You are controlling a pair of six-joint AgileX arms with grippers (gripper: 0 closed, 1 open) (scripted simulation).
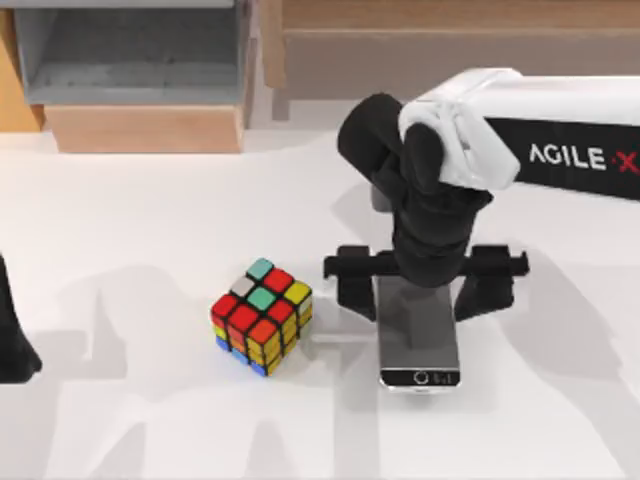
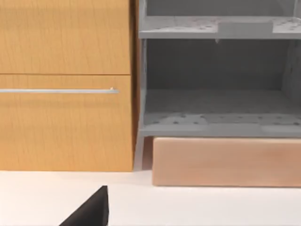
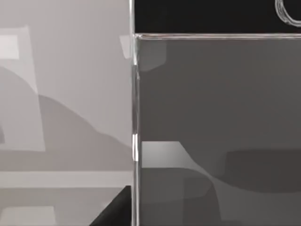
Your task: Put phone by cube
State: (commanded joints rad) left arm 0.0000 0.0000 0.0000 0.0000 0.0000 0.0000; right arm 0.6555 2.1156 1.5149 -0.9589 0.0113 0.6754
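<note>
The cube (image 1: 262, 315), with black edges and scrambled stickers, sits on the white table left of centre. To its right lies the phone (image 1: 420, 340), flat, grey screen up, its home button end toward the front edge. A narrow strip of table separates the two. My right gripper (image 1: 420, 285) hangs over the phone's far half, open, one finger on each long side. The right wrist view looks closely down on the phone's screen (image 3: 211, 117) and silver rim. My left arm (image 1: 12, 335) is parked at the table's left edge.
A grey shelf unit (image 1: 130, 50) on a wooden base (image 1: 140, 128) stands at the back left, and a wooden cabinet (image 1: 450, 40) at the back right. The left wrist view faces a wooden drawer front (image 2: 66, 94) and the grey shelves (image 2: 216, 84).
</note>
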